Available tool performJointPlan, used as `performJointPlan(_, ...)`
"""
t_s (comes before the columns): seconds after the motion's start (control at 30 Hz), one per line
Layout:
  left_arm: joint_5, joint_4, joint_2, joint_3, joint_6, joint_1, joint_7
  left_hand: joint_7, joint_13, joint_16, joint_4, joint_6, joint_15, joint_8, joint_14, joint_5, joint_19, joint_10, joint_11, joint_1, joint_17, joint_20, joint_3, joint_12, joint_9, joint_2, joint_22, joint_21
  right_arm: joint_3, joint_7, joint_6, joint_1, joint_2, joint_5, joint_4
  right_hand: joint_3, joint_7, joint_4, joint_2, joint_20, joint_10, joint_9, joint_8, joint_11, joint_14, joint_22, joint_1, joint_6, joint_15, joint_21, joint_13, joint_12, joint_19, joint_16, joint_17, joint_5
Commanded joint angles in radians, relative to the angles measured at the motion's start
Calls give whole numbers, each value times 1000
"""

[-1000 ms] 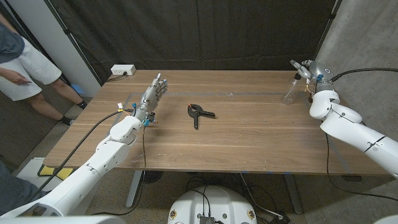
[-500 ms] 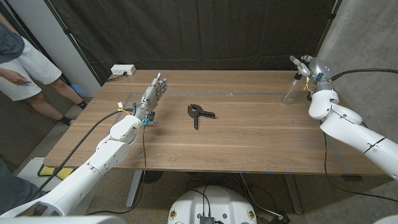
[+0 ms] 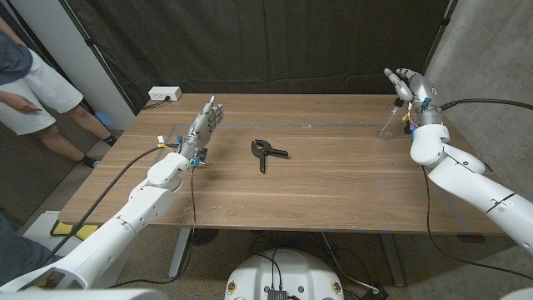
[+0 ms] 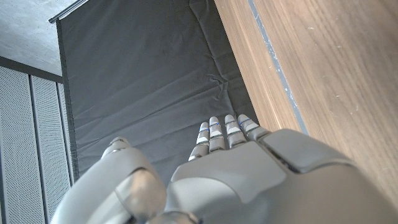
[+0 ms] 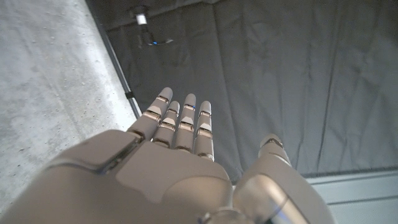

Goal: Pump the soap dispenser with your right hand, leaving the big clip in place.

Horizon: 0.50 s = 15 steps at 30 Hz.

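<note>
A clear soap dispenser (image 3: 389,122) stands near the table's far right corner. My right hand (image 3: 410,88) is raised above and just right of its pump, fingers straight and apart, holding nothing; in the right wrist view the right hand (image 5: 180,155) points up at the dark curtain. The big black clip (image 3: 265,152) lies at the table's middle. My left hand (image 3: 202,129) hovers above the left part of the table with fingers straight, well left of the clip, holding nothing; the left hand (image 4: 230,168) also shows in its wrist view.
The wooden table (image 3: 333,192) spreads between both arms. A white power strip (image 3: 164,95) sits at the far left corner. A person (image 3: 29,83) stands beyond the table's left side. A dark curtain (image 3: 275,42) hangs behind, a concrete wall (image 3: 491,50) at right.
My right hand has risen and shifted slightly left, toward the space over the dispenser's pump. The left arm, clip and dispenser have not moved.
</note>
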Motion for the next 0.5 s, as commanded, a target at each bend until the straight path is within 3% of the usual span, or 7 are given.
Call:
performJointPlan(0.03,4,-1,9,4,9,-10,-14,-1,4,0,1,4,-4,-4,0,-5,-3,1,-4,3,5,5,-4,-2,5,4,4,2,36,-14,192,-51,55,33,13,-1,0,-6,9,-3,1,3,0,7,3,5,9,-3,5,-4,2,-2,2,-1,4,0)
performJointPlan(0.2,-3,5,6,0,3,-6,-18,-2,4,0,1,3,-3,-4,0,-5,-2,1,-3,3,5,5,-5,-2,5,4,4,3,47,3,299,-55,88,71,48,0,6,-6,9,-6,3,3,-1,7,5,5,10,-6,4,-1,2,-2,8,0,4,0)
performJointPlan(0.5,-3,6,10,0,-7,-3,-29,-2,4,0,1,2,0,-4,0,-5,-2,2,-2,4,5,3,-6,-2,5,5,4,3,52,70,389,-58,122,132,74,0,6,-8,8,-6,3,2,1,10,20,5,12,-9,-2,5,3,-3,27,6,3,0)
